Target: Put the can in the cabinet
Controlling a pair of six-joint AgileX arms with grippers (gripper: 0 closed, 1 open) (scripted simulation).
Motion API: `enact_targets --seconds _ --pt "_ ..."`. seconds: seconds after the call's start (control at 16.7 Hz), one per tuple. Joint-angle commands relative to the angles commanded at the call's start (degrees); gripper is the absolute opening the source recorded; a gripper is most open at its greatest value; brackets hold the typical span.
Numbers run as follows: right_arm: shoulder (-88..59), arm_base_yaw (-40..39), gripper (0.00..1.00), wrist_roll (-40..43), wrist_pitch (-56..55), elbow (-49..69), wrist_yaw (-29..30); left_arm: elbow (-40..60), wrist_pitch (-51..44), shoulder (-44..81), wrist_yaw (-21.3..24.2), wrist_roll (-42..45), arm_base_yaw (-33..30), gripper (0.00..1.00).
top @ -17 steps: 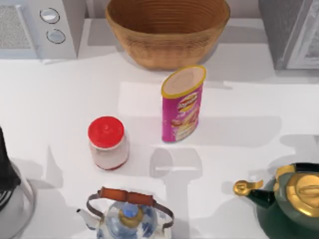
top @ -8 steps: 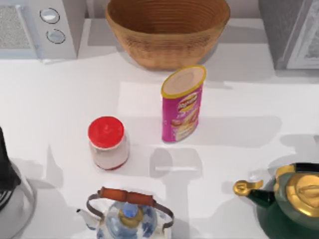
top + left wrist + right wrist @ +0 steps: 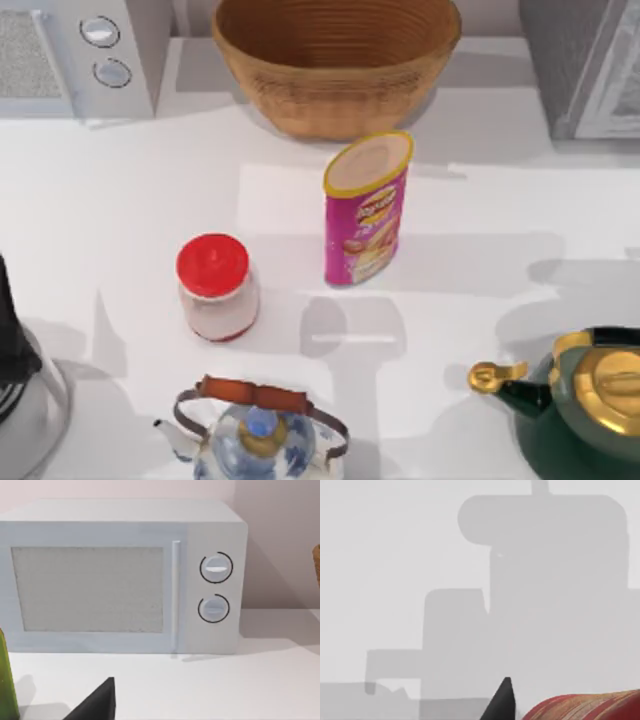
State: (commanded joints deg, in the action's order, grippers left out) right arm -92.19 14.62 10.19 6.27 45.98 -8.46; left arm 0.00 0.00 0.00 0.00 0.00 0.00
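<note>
On the top view's far left, a white microwave (image 3: pixel 80 55) sits at the back edge of the white tabletop (image 3: pixel 130 200), with two round dials on its front; the left wrist view faces its door and dials (image 3: pixel 216 568). A dark arm part and a silvery rounded thing (image 3: pixel 25 400) lie at the left edge, near the front. Further right stands a short jar with a red lid (image 3: pixel 214 285), and in front of it a blue-and-white kettle (image 3: pixel 258 432) with a brown handle.

Near the middle stands the can (image 3: pixel 366 210), upright: a tall slim magenta-pink cylinder with a yellow rim, a pale beige top and a snack picture on its label. It is just in front of a woven basket (image 3: pixel 335 60) and well apart from the jar.

At the right front sits a dark green teapot (image 3: pixel 580 400) with gold lid and spout. A grey cabinet (image 3: pixel 585 65) fills the back right corner.

Whether either arm's fingers are open or closed, I cannot tell.
</note>
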Motion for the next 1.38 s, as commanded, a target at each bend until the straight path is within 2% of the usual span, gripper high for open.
enact_targets --seconds 0.36,0.6,1.02,1.38 --pt "7.17 0.11 0.00 0.16 17.40 10.16 -0.13 0.00 0.00 0.00 0.00 0.00 0.00 1.00" --pt "10.84 0.09 0.00 0.17 24.86 14.50 -0.14 0.00 0.00 0.00 0.00 0.00 0.00 1.00" --pt "11.51 -0.09 0.00 0.11 25.14 14.44 -0.19 0.00 0.00 0.00 0.00 0.00 0.00 1.00" --pt "21.93 -1.88 0.00 0.44 17.35 8.09 -1.46 0.00 0.00 0.00 0.00 0.00 0.00 1.00"
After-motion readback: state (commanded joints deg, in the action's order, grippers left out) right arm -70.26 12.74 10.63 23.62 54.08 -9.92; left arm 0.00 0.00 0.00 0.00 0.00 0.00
